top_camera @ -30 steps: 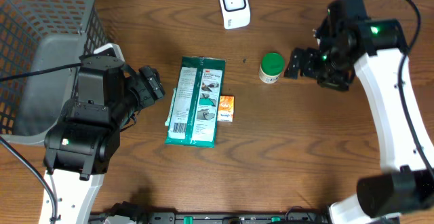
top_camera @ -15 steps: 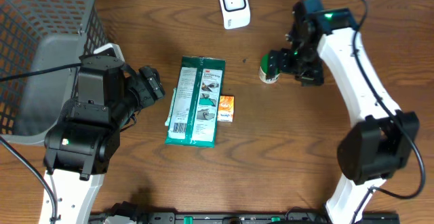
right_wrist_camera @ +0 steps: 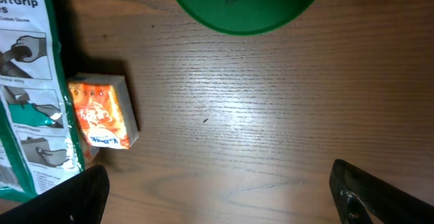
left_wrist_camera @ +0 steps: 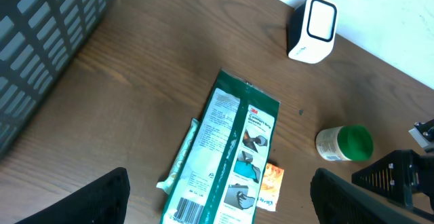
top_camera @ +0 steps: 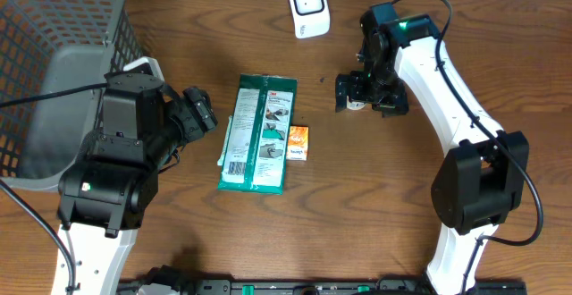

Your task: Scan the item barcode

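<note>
Green-lidded jar (right_wrist_camera: 247, 3) stands just beyond the right tool (right_wrist_camera: 217, 183), whose spread-wide fingers are not touching it.

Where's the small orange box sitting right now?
Overhead view: the small orange cardboard box lies mid-table, right beside the flat green plastic packet on its right edge, with the green-lidded white jar farther right.

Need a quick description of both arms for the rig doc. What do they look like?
Left arm: bulky black boxy housings, white lower link, small green status light, black cable trailing off to the side. Right arm: slim white links, black joints, green light, black cable looping alongside. The jaws on both are black.
</note>
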`<state>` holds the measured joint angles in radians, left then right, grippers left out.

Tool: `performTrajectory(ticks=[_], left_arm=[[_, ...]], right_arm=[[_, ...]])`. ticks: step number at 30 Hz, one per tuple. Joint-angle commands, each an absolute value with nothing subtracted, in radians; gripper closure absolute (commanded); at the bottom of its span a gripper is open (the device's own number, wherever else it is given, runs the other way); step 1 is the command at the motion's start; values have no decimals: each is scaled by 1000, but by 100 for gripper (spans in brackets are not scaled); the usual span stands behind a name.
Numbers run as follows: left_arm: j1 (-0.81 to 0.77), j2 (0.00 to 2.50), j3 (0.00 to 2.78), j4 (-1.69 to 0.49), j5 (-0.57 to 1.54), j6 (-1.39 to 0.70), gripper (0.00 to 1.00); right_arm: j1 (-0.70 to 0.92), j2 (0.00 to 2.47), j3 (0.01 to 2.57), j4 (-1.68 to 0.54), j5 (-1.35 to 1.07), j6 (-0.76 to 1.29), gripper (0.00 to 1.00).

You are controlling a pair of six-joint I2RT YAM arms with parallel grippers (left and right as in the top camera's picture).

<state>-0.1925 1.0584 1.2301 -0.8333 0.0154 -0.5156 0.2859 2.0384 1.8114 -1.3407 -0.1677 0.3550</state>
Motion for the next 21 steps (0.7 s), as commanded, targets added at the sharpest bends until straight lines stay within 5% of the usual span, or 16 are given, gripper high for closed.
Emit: performTrajectory(ticks=[1, 21], left_arm=[[-189, 1058, 1246, -834, -1, -498, 14], [-189, 1058, 1246, -834, -1, -498, 14]], right_arm=[[290, 2047, 1830, -1338, -154, 351, 1], [289, 2047, 1830, -1271, -154, 351, 1]])
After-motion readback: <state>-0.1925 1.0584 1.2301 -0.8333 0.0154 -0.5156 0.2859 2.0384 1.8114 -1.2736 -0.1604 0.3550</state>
